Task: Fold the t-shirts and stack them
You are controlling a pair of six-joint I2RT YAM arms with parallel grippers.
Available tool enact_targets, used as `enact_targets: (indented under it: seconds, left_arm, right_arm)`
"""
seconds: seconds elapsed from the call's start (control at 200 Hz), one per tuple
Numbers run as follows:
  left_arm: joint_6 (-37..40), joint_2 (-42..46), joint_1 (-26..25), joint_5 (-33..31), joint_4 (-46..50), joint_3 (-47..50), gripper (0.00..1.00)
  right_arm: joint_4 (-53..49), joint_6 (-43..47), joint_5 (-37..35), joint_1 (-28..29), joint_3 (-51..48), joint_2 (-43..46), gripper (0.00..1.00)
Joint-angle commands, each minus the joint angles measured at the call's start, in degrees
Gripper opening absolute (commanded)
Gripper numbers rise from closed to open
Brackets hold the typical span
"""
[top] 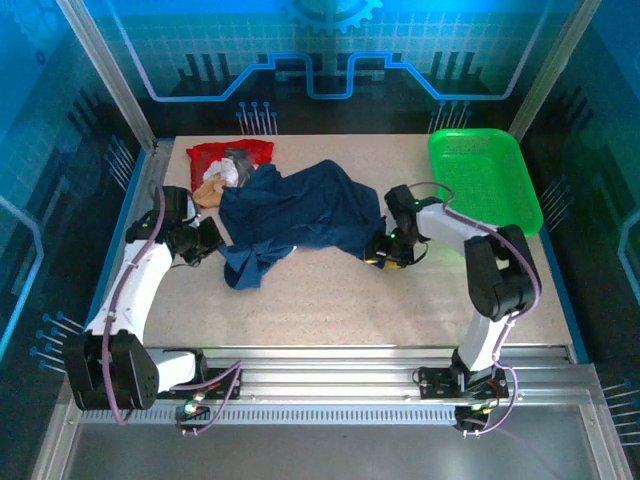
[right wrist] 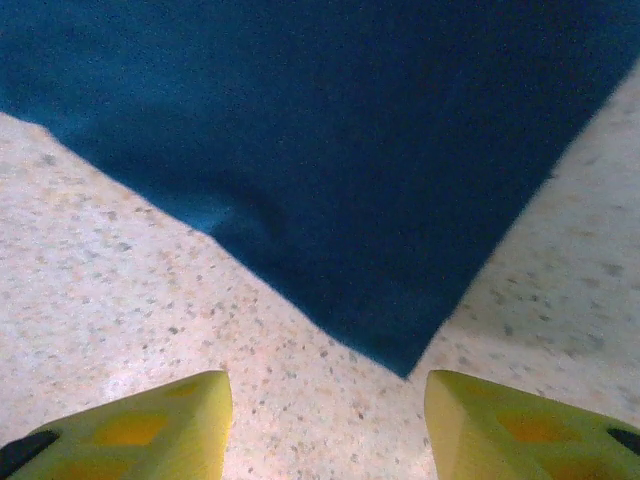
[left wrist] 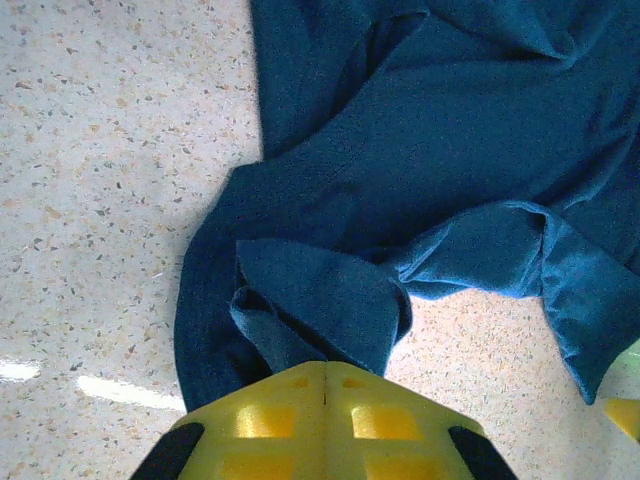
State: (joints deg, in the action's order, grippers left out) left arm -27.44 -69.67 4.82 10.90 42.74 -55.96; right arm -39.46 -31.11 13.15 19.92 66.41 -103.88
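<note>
The navy blue t-shirt [top: 295,212] lies crumpled across the middle of the table, its print hidden. Behind it at the back left lies the red t-shirt [top: 228,160], bunched, with part of its picture showing. My left gripper [top: 208,240] sits at the navy shirt's left edge. In the left wrist view its yellow fingers [left wrist: 270,420] are shut together on a fold of the navy cloth [left wrist: 420,150]. My right gripper [top: 385,250] is at the shirt's right corner. It stands open [right wrist: 328,400] just above the table, with the navy corner [right wrist: 400,340] just ahead of its tips, untouched.
A green mesh basket [top: 485,180] stands at the back right. The speckled tabletop [top: 400,300] is bare in front of the shirts. A raised rail runs along the near edge by the arm bases.
</note>
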Motion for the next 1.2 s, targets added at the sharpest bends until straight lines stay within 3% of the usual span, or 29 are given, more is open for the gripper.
enact_targets:
  seconds: [0.0,0.26,0.395,0.48,0.665,1.015,1.196]
  left_arm:
    - [0.7,1.2,0.1,2.0,-1.0,1.1,0.00]
    - [0.6,1.7,0.1,1.3,-2.1,0.7,0.00]
    - [1.0,0.8,0.2,1.1,-3.4,-0.6,0.00]
    - [1.5,0.2,0.2,0.4,-4.5,-2.7,0.00]
    - [1.2,-0.9,0.2,0.8,-8.6,-11.1,0.00]
    - [5.5,-0.8,0.2,-0.8,-12.8,-35.6,0.00]
    - [7.8,1.6,0.2,3.4,-18.9,-43.3,0.00]
  right_arm:
    - [1.8,-2.7,-0.9,0.7,1.1,-3.6,0.54]
    - [0.9,-5.5,-11.0,0.9,5.0,-8.9,0.50]
    - [-1.1,-5.6,-13.4,0.4,10.5,-12.7,0.15]
    - [0.1,-6.2,-14.3,-0.7,11.1,-9.8,0.00]
    - [0.1,-4.0,-13.9,-3.4,13.5,3.6,0.00]
    - [2.3,0.7,0.3,-11.7,21.9,28.9,0.00]
    - [1.9,-0.2,3.3,-13.3,25.9,38.6,0.00]
